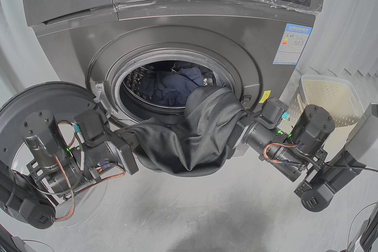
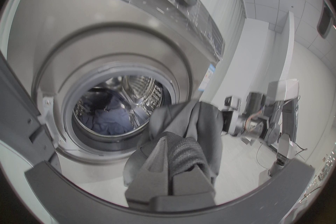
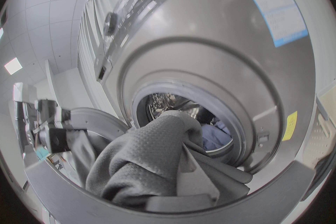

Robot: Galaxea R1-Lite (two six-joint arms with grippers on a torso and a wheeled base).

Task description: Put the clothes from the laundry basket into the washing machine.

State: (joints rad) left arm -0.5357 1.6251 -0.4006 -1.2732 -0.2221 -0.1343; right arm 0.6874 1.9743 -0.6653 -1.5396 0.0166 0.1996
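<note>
Left pincer (image 2: 177,160) and right pincer (image 1: 235,129) (arms spread apart) clamp the grey garment (image 1: 189,134) at the washing machine (image 1: 78,40) mouth

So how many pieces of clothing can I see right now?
2. A dark grey garment hangs between the left gripper and right gripper, before the open washing machine; a blue garment lies inside the drum. More may be hidden beneath it.

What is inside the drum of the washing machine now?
In the drum lie dark blue clothes. The grey garment, held by the left claw and right claw, covers the opening's lower right; what lies behind it is hidden.
</note>
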